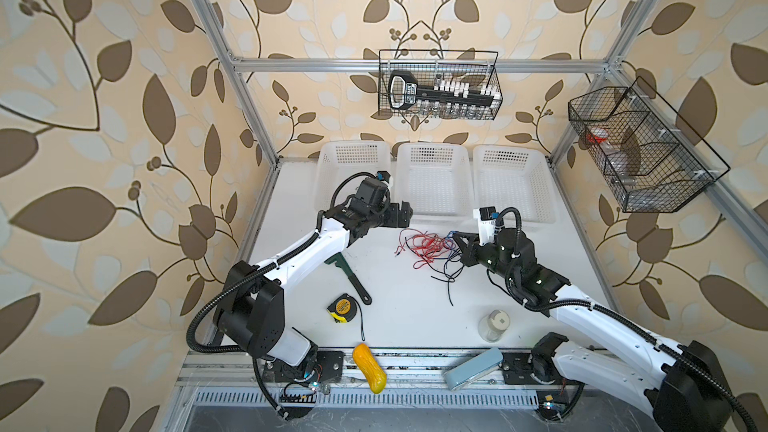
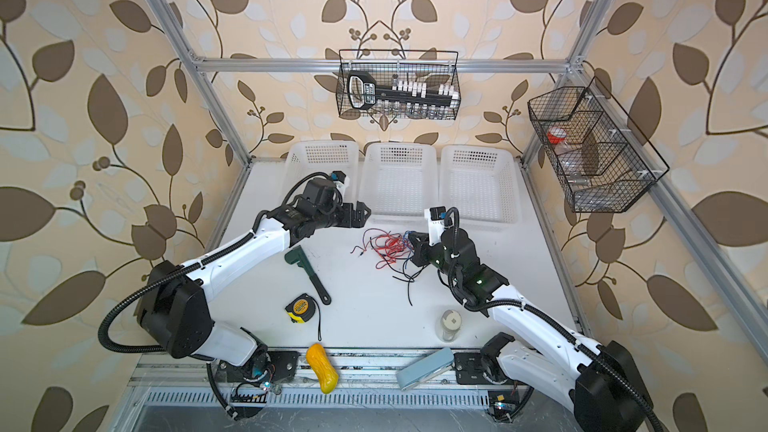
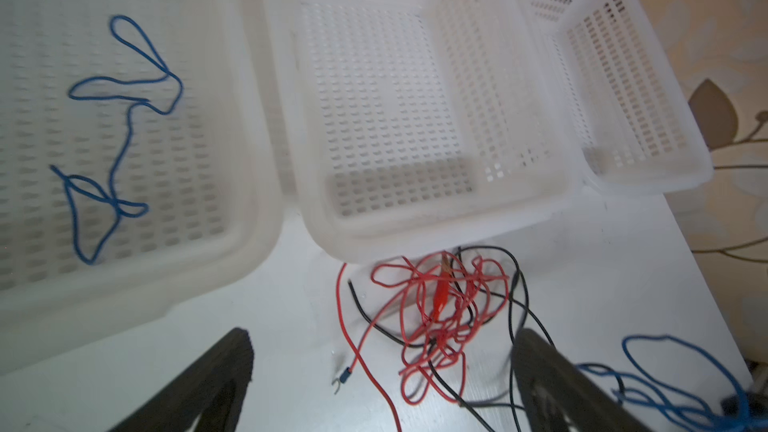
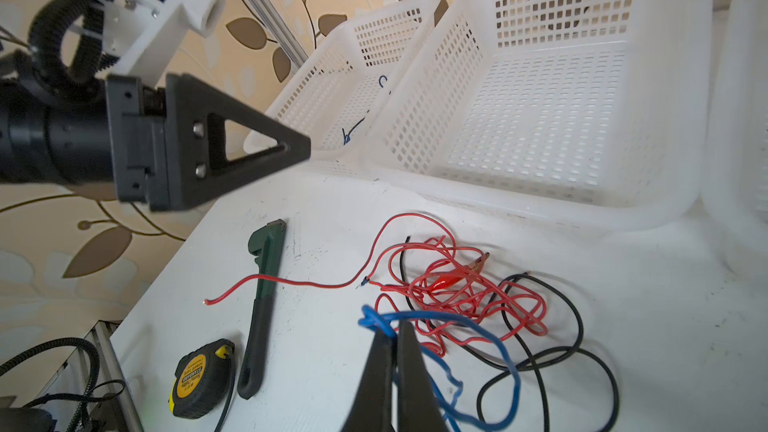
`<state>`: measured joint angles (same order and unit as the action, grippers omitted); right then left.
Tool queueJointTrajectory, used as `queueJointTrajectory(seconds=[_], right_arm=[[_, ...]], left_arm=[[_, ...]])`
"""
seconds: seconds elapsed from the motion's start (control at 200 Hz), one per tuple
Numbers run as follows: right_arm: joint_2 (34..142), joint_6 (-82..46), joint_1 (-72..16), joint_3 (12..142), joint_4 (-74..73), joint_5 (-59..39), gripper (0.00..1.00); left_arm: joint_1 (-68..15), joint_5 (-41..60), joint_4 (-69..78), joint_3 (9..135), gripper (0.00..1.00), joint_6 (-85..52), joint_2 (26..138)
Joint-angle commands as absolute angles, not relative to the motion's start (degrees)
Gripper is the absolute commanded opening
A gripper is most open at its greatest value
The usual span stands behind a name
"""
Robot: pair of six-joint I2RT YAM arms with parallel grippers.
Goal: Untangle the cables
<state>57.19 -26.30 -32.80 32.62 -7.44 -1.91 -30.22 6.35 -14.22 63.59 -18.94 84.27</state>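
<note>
Left end effector (image 1: 405, 214) hangs released, jaws spread wide with nothing between them, over the table (image 1: 407, 309) by the front rim of the left basket (image 1: 332, 151). Right end effector (image 4: 395, 330) is clenched on a blue cable (image 4: 478, 322), pinching a bunched kink of it at the right side of the heap.

From where I stand, the cables (image 1: 430, 249) lie in one loose heap toward the table's far edge, just in front of the middle basket (image 1: 432, 151). At its core is the red cable (image 4: 465, 288), thin and glossy, looped over itself many times, with a red-sleeved clip (image 4: 446, 282) lying in the middle and one free end sticking out toward the left edge. Thin black cables (image 4: 575, 326) thread through the red and trail off toward the near edge. The blue one arcs over the red loops and curls back beside the gripping fingers.

A second blue cable (image 3: 124, 97) lies apart from the heap, alone on the floor of the left basket in a few slack loops.
</note>
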Motion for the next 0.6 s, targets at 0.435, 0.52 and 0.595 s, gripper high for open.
queueJointTrajectory(seconds=[0.435,0.52,0.595], right_arm=[[60.85,-26.28,-31.72,40.40,-6.86,-3.70,0.00],[61.33,-26.19,-31.68,41.04,-6.86,-3.52,0.00],[61.76,-25.98,-31.70,41.64,-6.86,-3.76,0.00]], left_arm=[[-34.91,15.09,0.22,54.14,0.98,-22.46,78.54],[-36.61,16.08,2.41,54.17,0.99,-22.49,79.59],[-37.95,16.76,3.89,54.44,0.99,-22.18,80.20]])
